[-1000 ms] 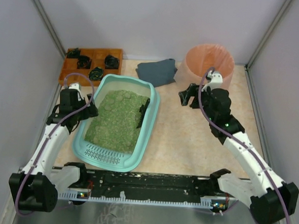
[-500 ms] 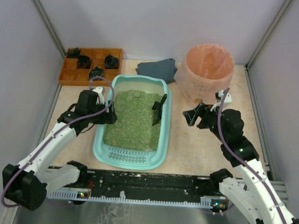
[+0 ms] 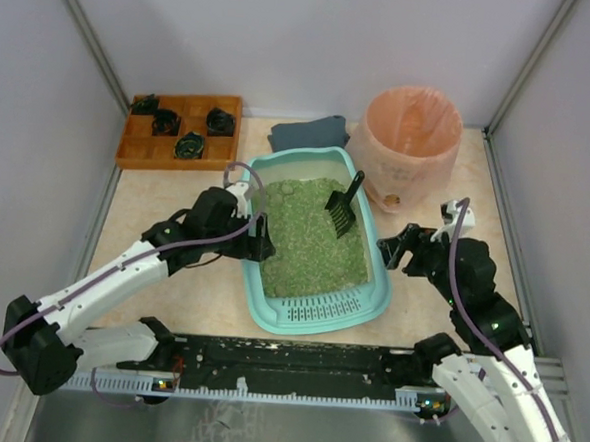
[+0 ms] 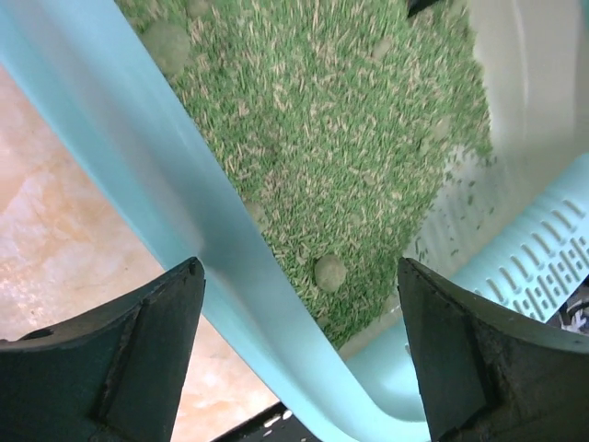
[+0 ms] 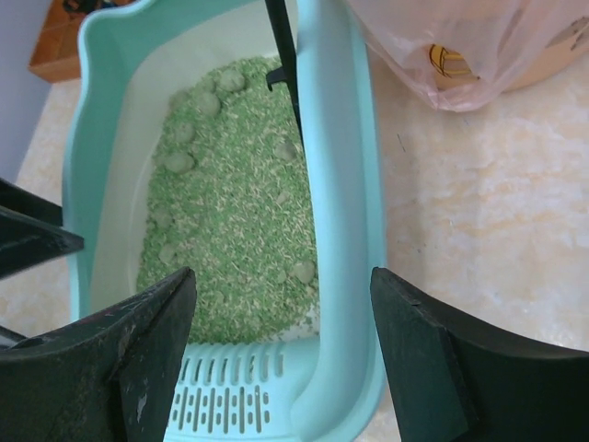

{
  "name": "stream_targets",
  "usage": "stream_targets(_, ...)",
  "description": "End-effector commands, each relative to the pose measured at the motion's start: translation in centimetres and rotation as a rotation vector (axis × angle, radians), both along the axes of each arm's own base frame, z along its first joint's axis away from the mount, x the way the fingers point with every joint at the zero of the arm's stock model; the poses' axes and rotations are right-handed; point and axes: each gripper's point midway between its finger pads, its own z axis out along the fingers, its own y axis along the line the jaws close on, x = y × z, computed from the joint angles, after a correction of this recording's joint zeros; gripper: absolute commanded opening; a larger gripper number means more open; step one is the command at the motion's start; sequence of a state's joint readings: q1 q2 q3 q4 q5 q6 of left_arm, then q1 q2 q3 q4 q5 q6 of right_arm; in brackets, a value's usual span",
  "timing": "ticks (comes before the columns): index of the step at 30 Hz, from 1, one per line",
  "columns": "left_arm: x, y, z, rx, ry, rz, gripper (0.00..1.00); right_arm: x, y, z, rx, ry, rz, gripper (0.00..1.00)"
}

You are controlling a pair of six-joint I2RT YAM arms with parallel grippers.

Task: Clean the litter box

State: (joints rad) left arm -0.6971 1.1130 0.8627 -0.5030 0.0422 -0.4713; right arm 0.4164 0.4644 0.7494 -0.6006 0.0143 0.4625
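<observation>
At centre, the litter box (image 3: pixel 298 171) runs near-to-far — grille (image 3: pixel 322 306) end nearest.

Bin lined with a pink bag (image 3: pixel 412 138) stands just beyond the right claw (image 3: pixel 393 249). Black scoop (image 3: pixel 342 206) sits between the two claws, slightly farther back. Grey cloth (image 3: pixel 305 133) lies beyond that. Wooden tray (image 3: pixel 144 153) with black pieces (image 3: pixel 189 145): beyond the left claw (image 3: pixel 264 239), to its left.

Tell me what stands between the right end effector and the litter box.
Nothing visible does. The open right end effector sits just right of the litter box, by its right wall, with only bare tabletop between them. The bin with the pink bag stands farther back, off that line.
</observation>
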Motion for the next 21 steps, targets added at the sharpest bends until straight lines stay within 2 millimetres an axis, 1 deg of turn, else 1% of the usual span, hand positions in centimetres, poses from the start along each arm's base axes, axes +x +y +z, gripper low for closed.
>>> stream_targets(1, 2.3, 1.6, 5.1, -0.002, -0.206, 0.093, 0.92, 0.2, -0.2, 1.5, -0.048, -0.001, 0.009, 0.76)
stream_targets(2, 2.3, 2.6, 6.2, 0.003, -0.259, 0.11, 0.93, 0.4, 0.1, 1.7, -0.054, 0.001, 0.025, 0.77)
stream_targets(5, 2.3, 5.2, 8.1, 0.05, -0.369, 0.157, 0.96, 1.2, 1.3, 2.1, -0.059, 0.004, 0.077, 0.77)
stream_targets(7, 2.0, 6.8, 8.7, 0.081, -0.42, 0.182, 0.96, 2.2, 2.1, 2.5, -0.059, 0.004, 0.098, 0.77)
stream_targets(9, 1.5, 7.8, 8.7, 0.098, -0.444, 0.19, 0.96, 3.5, 2.7, 2.8, -0.066, 0.001, 0.106, 0.77)
stream_targets(13, 0.3, 8.3, 8.2, 0.078, -0.467, 0.165, 0.97, 6.7, 4.2, 3.5, -0.09, 0.003, 0.119, 0.77)
stream_targets(15, -0.2, 8.5, 7.7, 0.069, -0.474, 0.153, 0.97, 8.8, 4.7, 3.3, -0.104, 0.014, 0.099, 0.77)
stream_targets(17, -0.4, 8.6, 8.1, 0.047, -0.495, 0.154, 0.97, 10.7, 5.4, 3.9, -0.1, -0.003, 0.094, 0.77)
stream_targets(18, -0.6, 8.5, 8.4, 0.033, -0.508, 0.145, 0.97, 11.5, 5.8, 3.9, -0.101, -0.007, 0.096, 0.76)
stream_targets(21, -0.7, 8.5, 8.5, 0.02, -0.516, 0.144, 0.97, 14.0, 6.6, 3.6, -0.111, -0.006, 0.084, 0.73)
